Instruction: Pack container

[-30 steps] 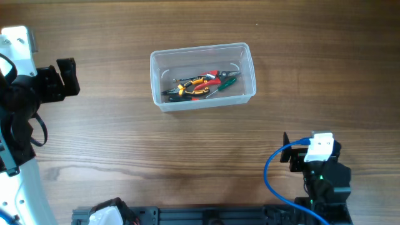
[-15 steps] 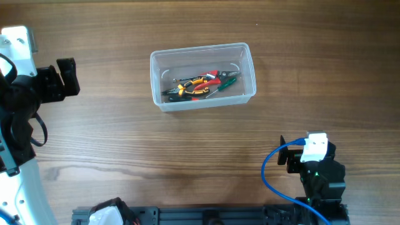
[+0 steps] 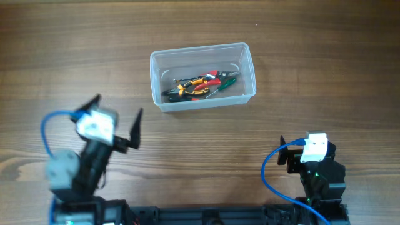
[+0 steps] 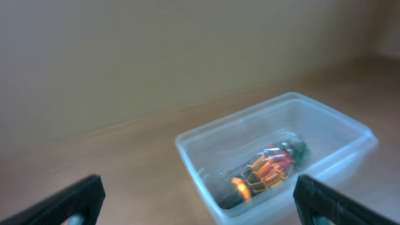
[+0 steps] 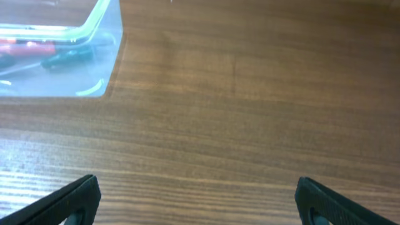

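The container (image 3: 165, 62), lengthwise left-right, is being faced from the near left by the closer left gripper (image 3: 119, 109), fingers apart, as on the right gripper (image 5: 200, 197).

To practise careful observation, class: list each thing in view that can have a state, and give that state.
container: upright, no lid, tools inside
tools: lying together on the container's floor
left hand: open, empty, apart from the container
right hand: open, empty, over the table
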Robot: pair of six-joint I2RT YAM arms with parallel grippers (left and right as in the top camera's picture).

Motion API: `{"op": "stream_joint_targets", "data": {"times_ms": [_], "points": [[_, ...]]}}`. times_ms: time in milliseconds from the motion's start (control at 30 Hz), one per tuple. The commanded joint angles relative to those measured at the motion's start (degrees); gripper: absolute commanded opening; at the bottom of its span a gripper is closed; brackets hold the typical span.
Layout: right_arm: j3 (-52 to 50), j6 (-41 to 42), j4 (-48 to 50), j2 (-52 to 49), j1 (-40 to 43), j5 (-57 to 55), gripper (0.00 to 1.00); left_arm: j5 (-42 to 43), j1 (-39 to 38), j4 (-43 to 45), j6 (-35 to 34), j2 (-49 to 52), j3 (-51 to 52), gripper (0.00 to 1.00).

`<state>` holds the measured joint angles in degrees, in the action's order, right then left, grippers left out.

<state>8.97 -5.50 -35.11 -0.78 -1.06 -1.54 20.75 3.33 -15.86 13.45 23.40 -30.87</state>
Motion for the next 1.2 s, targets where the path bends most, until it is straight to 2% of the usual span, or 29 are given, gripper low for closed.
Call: {"op": "stream_joint_targets", "data": {"times_ms": [0,67,200,267,433,500,600,1167], "points": [[0.1,-0.5,0.1,0.4,-0.3,0.5,1.00,7.8,-0.6,8.9,0.9,-12.5,20.5,1.00],[0.1,-0.5,0.1,0.4,-0.3,0.5,1.00,7.8,-0.6,11.4,0.9,-16.3,25.0,1.00],[0.1,-0.5,0.1,0.4,-0.3,0.5,1.00,5.6,-0.6,8.4,0.9,-22.7,27.1,1.00],[0.1,-0.5,0.1,0.4,-0.3,0.5,1.00,2.1,-0.6,4.7,0.9,-23.2,27.2,1.00],[0.1,-0.5,0.1,0.4,-0.3,0.5,1.00,-12.2,-0.6,4.0,0.9,-23.2,27.2,1.00],[0.1,-0.5,0.1,0.4,-0.3,0.5,1.00,-14.9,-0.6,3.8,0.9,-23.2,27.2,1.00],[0.1,-0.5,0.1,0.4,-0.3,0.5,1.00,-14.6,-1.7,3.8,-2.2,-23.1,27.2,1.00],[0.1,-0.5,0.1,0.4,-0.3,0.5,1.00,-14.6,-1.9,3.8,-2.1,-23.1,27.2,1.00]]}}
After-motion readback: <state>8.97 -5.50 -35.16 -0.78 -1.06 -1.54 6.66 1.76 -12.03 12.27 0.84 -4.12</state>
